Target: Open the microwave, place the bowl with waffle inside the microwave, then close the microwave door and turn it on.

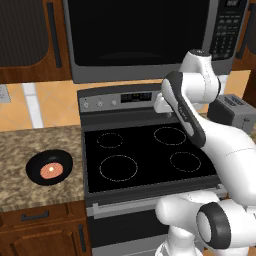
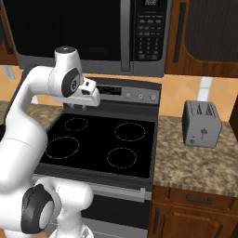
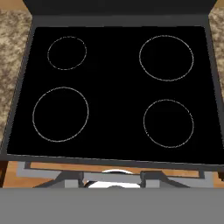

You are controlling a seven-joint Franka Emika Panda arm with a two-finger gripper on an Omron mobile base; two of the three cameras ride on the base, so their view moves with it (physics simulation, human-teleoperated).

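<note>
Microwave door (image 1: 137,32) shut, above the stove's back edge, handle bar (image 2: 125,35) vertical beside keypad. Gripper (image 2: 83,103) hangs over stove, below it; finger spread unclear. Bowl (image 1: 49,167) on left counter.

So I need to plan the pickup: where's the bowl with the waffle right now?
In the left base view, the bowl sits on the granite counter left of the stove, waffle inside.
</note>
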